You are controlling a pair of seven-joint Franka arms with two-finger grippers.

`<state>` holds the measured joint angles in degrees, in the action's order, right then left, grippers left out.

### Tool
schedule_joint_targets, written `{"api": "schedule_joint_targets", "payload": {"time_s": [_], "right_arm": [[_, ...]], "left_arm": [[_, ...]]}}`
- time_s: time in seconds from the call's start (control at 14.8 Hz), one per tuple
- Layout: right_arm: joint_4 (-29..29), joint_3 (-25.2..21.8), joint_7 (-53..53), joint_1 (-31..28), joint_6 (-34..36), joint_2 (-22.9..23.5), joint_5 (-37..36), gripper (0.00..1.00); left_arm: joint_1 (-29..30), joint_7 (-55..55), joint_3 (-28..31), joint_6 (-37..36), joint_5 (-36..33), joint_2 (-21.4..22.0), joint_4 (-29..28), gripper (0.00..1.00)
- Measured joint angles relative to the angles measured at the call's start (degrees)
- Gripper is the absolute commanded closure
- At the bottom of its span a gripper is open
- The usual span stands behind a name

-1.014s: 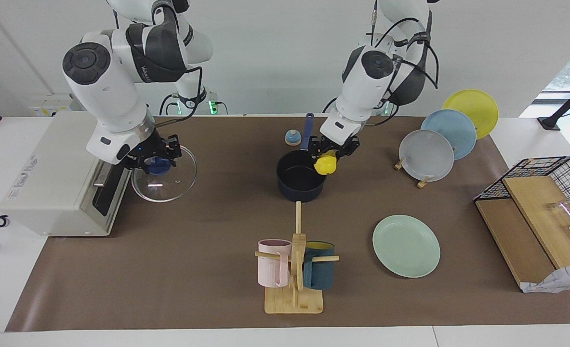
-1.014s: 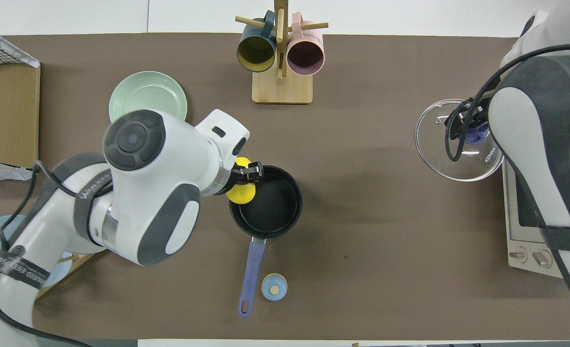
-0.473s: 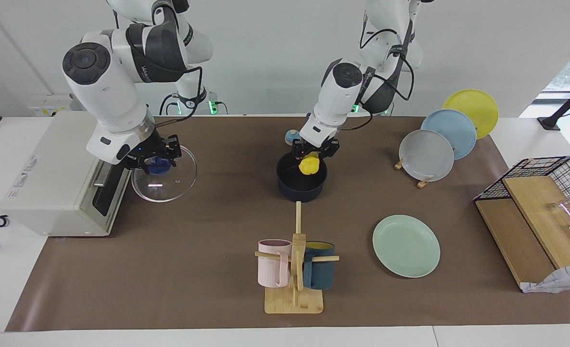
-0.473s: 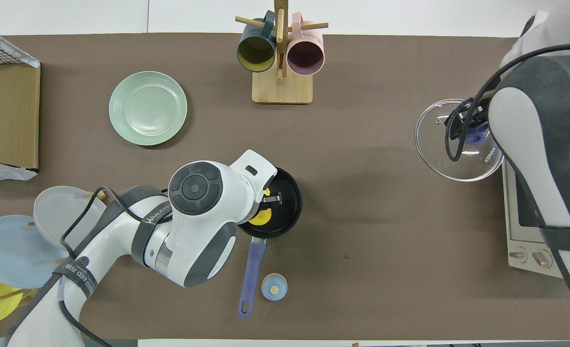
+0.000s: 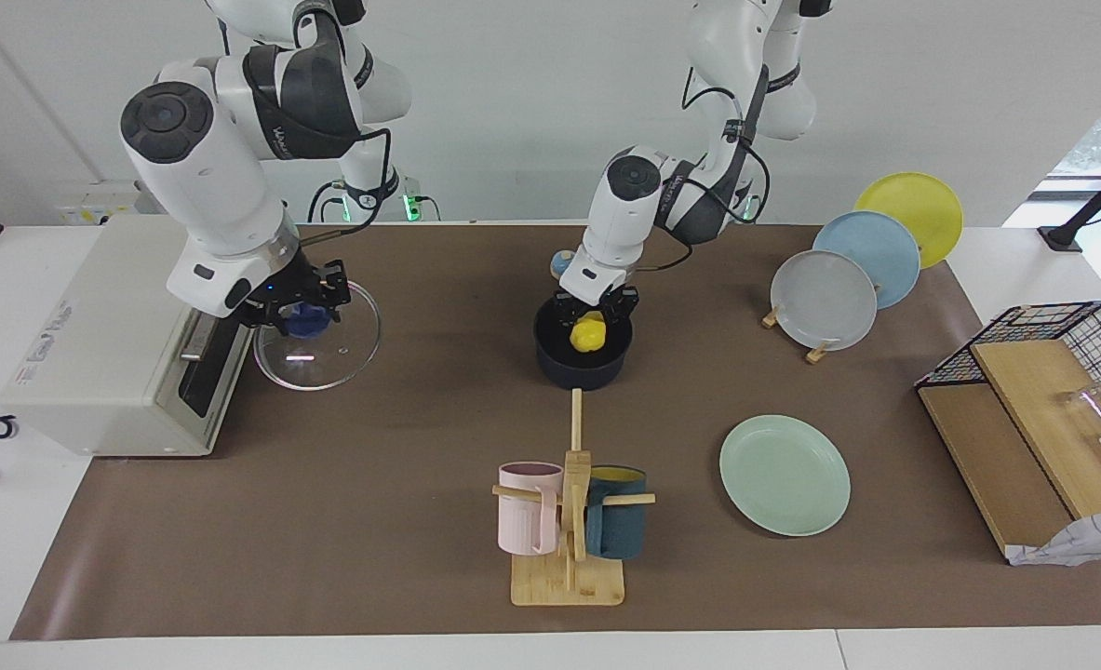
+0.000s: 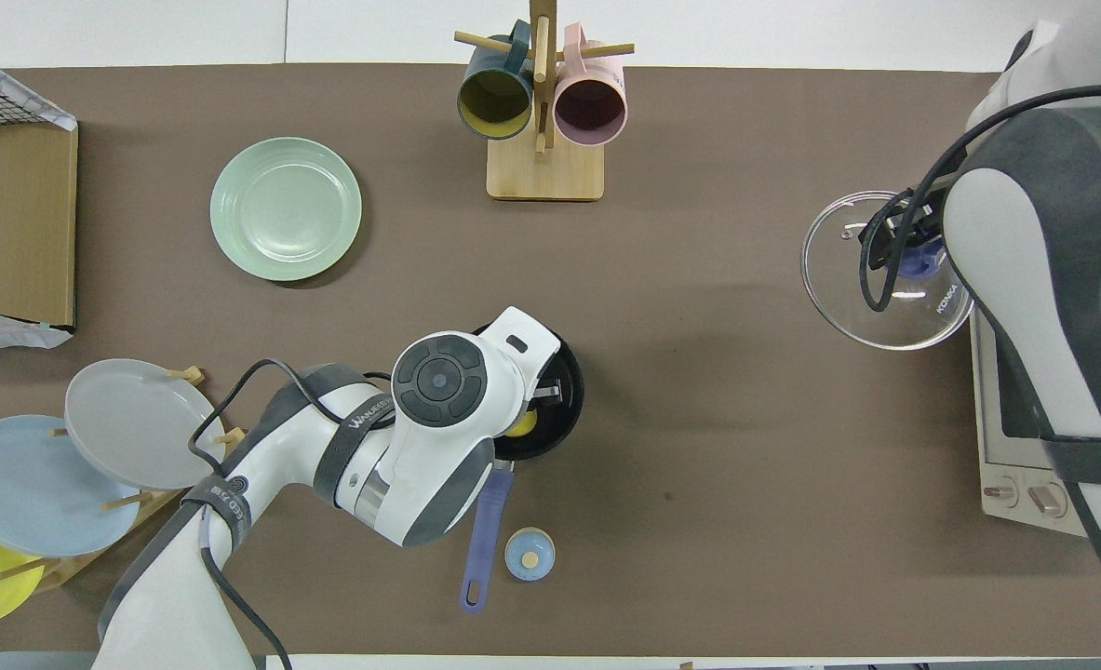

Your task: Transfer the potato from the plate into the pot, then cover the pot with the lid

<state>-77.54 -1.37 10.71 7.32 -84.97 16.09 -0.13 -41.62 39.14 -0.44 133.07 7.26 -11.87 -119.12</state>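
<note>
Potato (image 5: 589, 334) is inside pot (image 5: 584, 365), mid-table; left gripper (image 5: 595, 311) directly over it w/ jaws clamped on it, fingertips either side, lowering it. Pot handle (image 6: 484, 538) points toward robots, small bell (image 6: 530, 555) just beside it. Plate (image 5: 785, 475) bare, farther from robots than pot, toward left arm's end. Right gripper (image 5: 301, 307) is at lid (image 5: 319, 340) knob, lid beside toaster oven (image 5: 108, 344); jaws closed on knob.
</note>
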Motion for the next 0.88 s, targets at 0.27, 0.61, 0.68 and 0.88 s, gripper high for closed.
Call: {"api": "schedule_joint_targets", "payload": {"time_s": [0.27, 0.61, 0.68, 0.88], "right_arm": [[0.0, 0.0, 0.0, 0.0, 0.0, 0.0, 0.0, 1.00], [0.0, 0.0, 0.0, 0.0, 0.0, 0.0, 0.0, 1.00], [0.0, 0.0, 0.0, 0.0, 0.0, 0.0, 0.0, 1.00], [0.0, 0.0, 0.0, 0.0, 0.0, 0.0, 0.0, 1.00]], "left_arm": [[-1.4, 1.1, 0.0, 0.6, -0.3, -2.0, 0.0, 1.00], [-1.6, 1.3, 0.0, 0.9, -1.7, -2.1, 0.0, 0.24], [-1.6, 1.3, 0.0, 0.9, -1.8, -2.1, 0.0, 0.00], [-1.5, 1.3, 0.3, 1.0, -1.9, -2.0, 0.5, 0.00]]}}
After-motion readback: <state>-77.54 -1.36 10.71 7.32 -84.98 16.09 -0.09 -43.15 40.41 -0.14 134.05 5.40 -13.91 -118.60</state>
